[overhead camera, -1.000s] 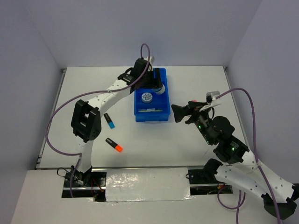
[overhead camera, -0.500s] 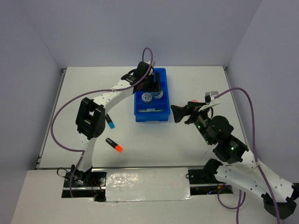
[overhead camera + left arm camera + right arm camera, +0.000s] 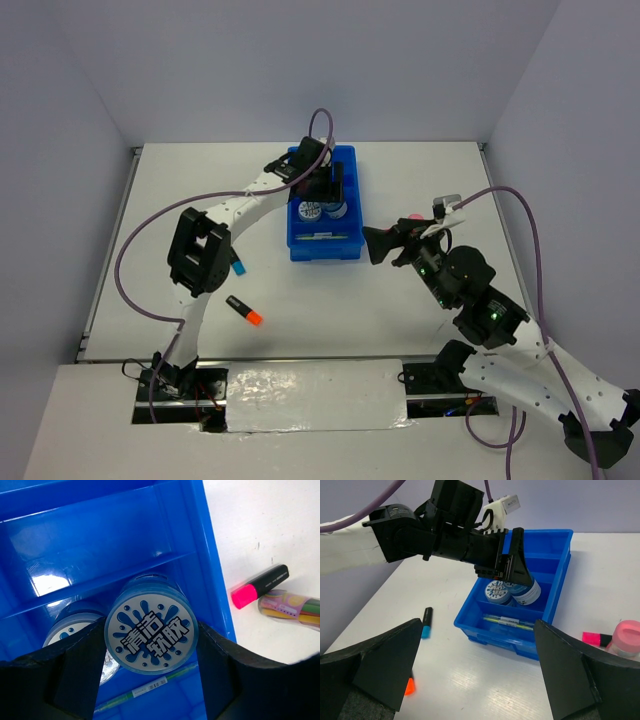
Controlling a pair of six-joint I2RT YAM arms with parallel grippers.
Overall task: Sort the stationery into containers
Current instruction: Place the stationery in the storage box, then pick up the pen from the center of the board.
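now the left hand is clamped on a round tub low over the blue tray, mid-frame, just beside a second tub. released tilted, it may jam on that neighbour or the divider. right hand gapes, empty.

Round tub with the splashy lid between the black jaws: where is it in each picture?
Top external: round tub in the blue tray, right side.
Left wrist: middle, between the jaws.
Right wrist: centre, just right of the other tub.
Shared landmark: the blue tray.
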